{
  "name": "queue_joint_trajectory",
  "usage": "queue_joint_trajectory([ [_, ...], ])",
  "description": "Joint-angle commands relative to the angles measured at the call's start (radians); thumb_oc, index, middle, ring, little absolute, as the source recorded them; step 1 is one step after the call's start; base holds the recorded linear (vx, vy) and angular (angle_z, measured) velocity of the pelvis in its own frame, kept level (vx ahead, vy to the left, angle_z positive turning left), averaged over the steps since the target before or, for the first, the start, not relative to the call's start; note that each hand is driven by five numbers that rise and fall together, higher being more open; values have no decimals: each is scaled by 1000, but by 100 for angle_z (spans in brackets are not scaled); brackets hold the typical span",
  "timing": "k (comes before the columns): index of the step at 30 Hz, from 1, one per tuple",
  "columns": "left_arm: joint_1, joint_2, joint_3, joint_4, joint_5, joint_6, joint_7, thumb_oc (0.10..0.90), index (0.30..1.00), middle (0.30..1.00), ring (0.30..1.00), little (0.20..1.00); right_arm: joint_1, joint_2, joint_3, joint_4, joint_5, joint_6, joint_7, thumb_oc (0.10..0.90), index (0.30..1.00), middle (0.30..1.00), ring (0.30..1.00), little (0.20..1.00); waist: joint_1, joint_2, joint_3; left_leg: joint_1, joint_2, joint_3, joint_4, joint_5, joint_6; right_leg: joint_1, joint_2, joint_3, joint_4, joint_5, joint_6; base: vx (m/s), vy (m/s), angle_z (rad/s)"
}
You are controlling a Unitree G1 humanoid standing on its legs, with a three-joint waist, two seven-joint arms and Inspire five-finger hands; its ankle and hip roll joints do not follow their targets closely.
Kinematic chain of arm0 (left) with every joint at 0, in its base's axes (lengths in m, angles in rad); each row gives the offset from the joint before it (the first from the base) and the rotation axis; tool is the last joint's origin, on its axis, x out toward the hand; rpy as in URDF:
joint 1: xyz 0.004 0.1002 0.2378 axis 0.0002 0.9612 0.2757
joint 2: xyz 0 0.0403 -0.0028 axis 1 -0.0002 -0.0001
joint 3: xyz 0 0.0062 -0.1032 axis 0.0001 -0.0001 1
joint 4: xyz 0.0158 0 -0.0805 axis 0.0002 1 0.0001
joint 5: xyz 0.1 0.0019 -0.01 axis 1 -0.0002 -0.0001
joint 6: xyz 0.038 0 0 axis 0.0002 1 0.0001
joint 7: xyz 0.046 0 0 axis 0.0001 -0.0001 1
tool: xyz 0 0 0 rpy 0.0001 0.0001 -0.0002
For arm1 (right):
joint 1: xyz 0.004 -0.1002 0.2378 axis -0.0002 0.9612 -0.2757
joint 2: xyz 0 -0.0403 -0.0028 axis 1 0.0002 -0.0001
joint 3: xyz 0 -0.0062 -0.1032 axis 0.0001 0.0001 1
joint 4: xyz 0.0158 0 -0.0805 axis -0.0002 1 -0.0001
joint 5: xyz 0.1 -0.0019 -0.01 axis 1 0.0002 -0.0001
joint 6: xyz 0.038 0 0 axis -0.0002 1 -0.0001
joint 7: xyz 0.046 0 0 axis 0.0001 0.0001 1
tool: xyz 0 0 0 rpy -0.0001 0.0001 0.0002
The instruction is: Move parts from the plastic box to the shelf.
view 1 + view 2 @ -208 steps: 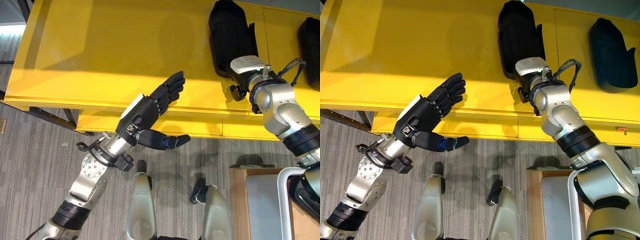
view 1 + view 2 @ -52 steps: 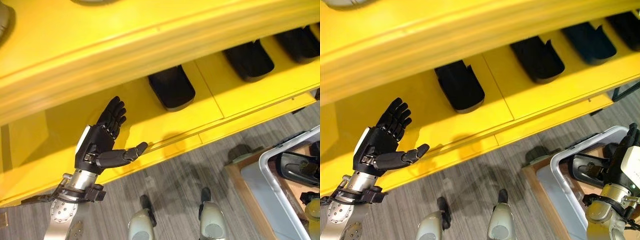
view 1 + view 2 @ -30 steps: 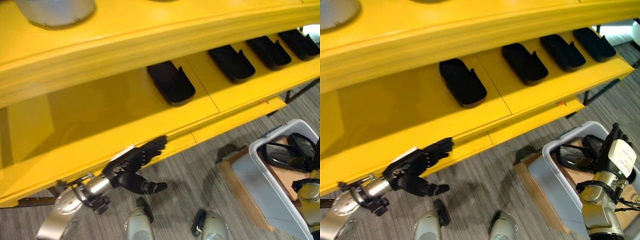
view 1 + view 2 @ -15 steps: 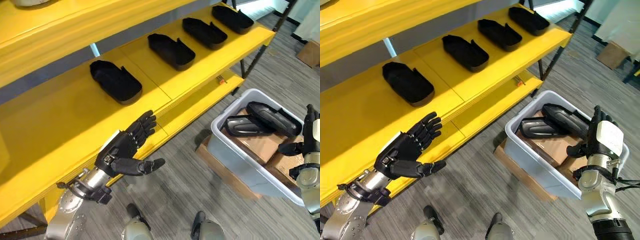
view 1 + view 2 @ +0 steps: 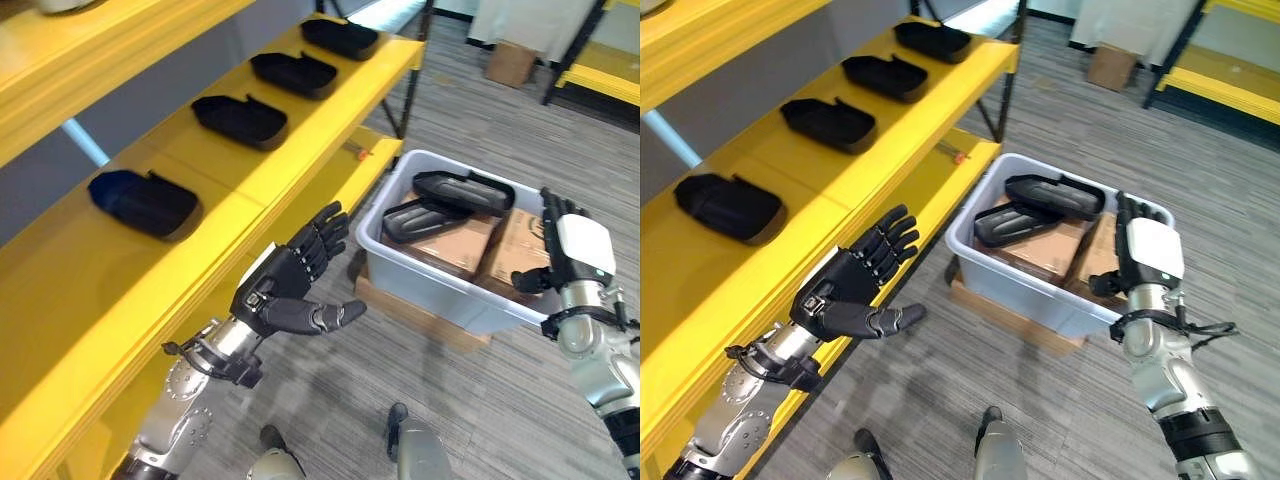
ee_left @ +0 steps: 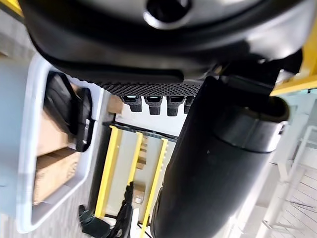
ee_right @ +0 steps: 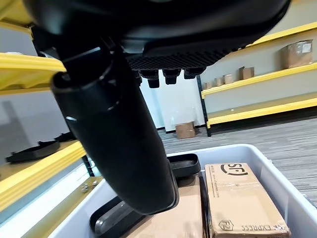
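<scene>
Two black parts [image 5: 462, 190] lie in the plastic box [image 5: 420, 280] on top of cardboard cartons [image 5: 520, 250] — one part's right end is tucked under the other. Four more parts [image 5: 240, 120] sit in a row on the yellow shelf [image 5: 200, 170]. The left hand [image 5: 290, 290] hangs beside the shelf edge with fingers spread wide and thumb out, holding nothing. The right hand [image 5: 572, 250] stands upright at the box's near rim, fingers straight and empty — its fingertips show beyond its white back plate.
</scene>
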Motion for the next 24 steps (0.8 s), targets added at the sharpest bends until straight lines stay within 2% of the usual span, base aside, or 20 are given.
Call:
queue_joint_trajectory([
  [1,-99,-63,-10,-77,19,-147,10,900,1000,1000,1000,1000,-166,-68,4,-77,-80,-62,-24,900,1000,1000,1000,1000,-15,-3,-54,19,73,-117,-10,63,3,58,16,-93,74,-83,-26,71,-153,-21],
  [4,-139,-69,-12,-62,35,-161,33,900,1000,1000,1000,1000,-168,-70,17,-119,-101,-100,24,900,1000,1000,1000,1000,-44,-7,-69,39,99,-100,-1,93,-8,39,36,-98,122,-117,-51,123,-204,-15],
  [5,-144,-70,-12,-59,40,-164,42,900,1000,1000,1000,1000,-167,-69,22,-127,-105,-107,39,900,1000,1000,1000,1000,-49,-11,-75,49,97,-112,5,93,-23,46,42,-91,131,-142,-51,172,-205,-13],
  [7,-158,-74,-12,-49,63,-178,72,900,1000,1000,1000,1000,-164,-69,36,-141,-117,-116,46,900,1000,1000,1000,1000,-54,-22,-76,39,108,-113,63,129,-32,56,54,-101,131,-154,-72,101,-161,-14],
  [8,-158,-74,-13,-49,64,-178,73,900,1000,1000,1000,1000,-164,-68,36,-142,-117,-116,46,900,1000,1000,1000,1000,-55,-21,-76,36,110,-116,65,129,-34,56,55,-103,131,-155,-73,70,-247,-17],
  [9,-180,-86,-17,-37,66,-180,93,900,1000,1000,1000,1000,-162,-61,44,-148,-122,-121,50,900,1000,1000,1000,1000,-56,-35,-72,3,122,-129,172,167,-41,72,68,-109,113,-155,-97,-15,-195,-16],
  [10,-183,-87,-16,-36,68,-179,96,900,1000,1000,1000,1000,-165,-59,47,-148,-121,-121,48,900,1000,1000,1000,1000,-53,-32,-68,-16,118,-134,187,171,-20,68,75,-119,101,-133,-108,56,-247,-9],
  [11,-183,-96,-6,-37,85,-175,113,900,1000,1000,1000,1000,-179,-45,68,-145,-126,-123,48,900,1000,1000,1000,1000,-32,-29,-62,-61,40,-208,212,118,14,76,90,-97,76,-120,-105,31,-84,-2],
  [12,-182,-97,-5,-39,88,-173,116,900,1000,1000,1000,1000,-181,-43,71,-144,-126,-122,49,900,1000,1000,1000,1000,-29,-29,-60,-66,28,-217,214,109,20,77,90,-94,75,-119,-103,188,-73,-6],
  [13,-172,-96,6,-45,116,-167,116,900,1000,1000,1000,1000,-195,-30,87,-140,-118,-111,39,900,1000,1000,1000,1000,-4,-17,-50,-109,-42,-216,145,92,40,108,113,-81,16,-98,-87,136,-15,-20],
  [14,-171,-95,8,-48,119,-165,112,900,1000,1000,1000,1000,-197,-29,88,-141,-118,-105,38,900,1000,1000,1000,1000,1,-14,-48,-123,-45,-208,133,104,37,118,118,-82,2,-96,-86,207,1,-29],
  [16,-154,-91,15,-68,117,-155,94,900,1000,1000,1000,1000,-190,-19,87,-148,-120,-83,29,900,1000,1000,1000,1000,28,3,-31,-222,-43,-171,66,194,5,184,140,-96,-60,-100,-91,180,45,-28],
  [17,-148,-90,17,-72,118,-157,90,900,1000,1000,1000,1000,-182,-16,84,-149,-122,-84,24,900,1000,1000,1000,1000,35,7,-27,-248,-40,-171,50,218,-2,199,143,-97,-70,-101,-94,300,104,-5],
  [18,-110,-83,36,-82,109,-167,69,900,1000,1000,1000,1000,-143,-10,72,-161,-129,-100,18,900,1000,1000,1000,1000,60,9,-18,-311,-48,-208,12,259,-14,240,145,-88,-77,-114,-97,350,148,15],
  [21,-43,-75,81,-95,85,-178,44,900,1000,1000,1000,1000,-125,-4,81,-182,-119,-119,36,900,1000,1000,1000,1000,94,8,-24,-278,-92,-283,-36,205,8,258,146,-59,-54,-136,-83,309,178,-21],
  [22,-21,-76,107,-101,78,-167,22,900,1000,1000,1000,1000,-107,3,81,-205,-115,-118,47,900,1000,1000,1000,1000,102,8,-35,-254,-94,-294,-42,164,28,261,148,-56,-44,-140,-80,185,134,-73],
  [24,-21,-73,118,-95,69,-158,-2,900,1000,1000,1000,1000,-84,4,72,-214,-110,-118,47,900,1000,1000,1000,1000,101,0,-46,-221,-99,-267,-46,121,46,269,144,-60,-35,-151,-75,199,120,-85],
])
